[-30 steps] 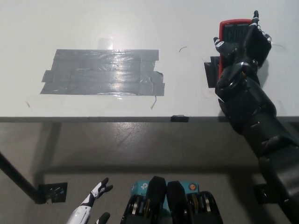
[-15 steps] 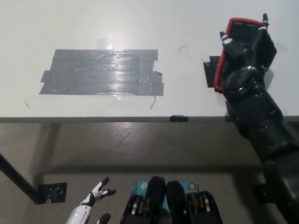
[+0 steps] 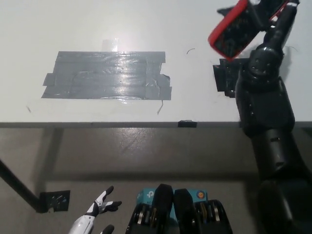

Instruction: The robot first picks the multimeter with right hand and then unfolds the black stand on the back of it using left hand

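Multimeter (image 3: 233,33) gripped in right hand (image 3: 265,14), held off table (image 3: 195,19), long axis tilted; left hand (image 3: 100,207) open, far lower left.

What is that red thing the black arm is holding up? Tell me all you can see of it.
The multimeter is a flat, slab-shaped device with a bright red, rubbery-looking casing around a darker body. It is lifted clear of the white table and tilted, its lower end pointing toward the picture's left. The black right hand grips its upper end near the picture's top edge, which cuts off part of it. Nothing else touches it. Its screen and back stand cannot be made out.
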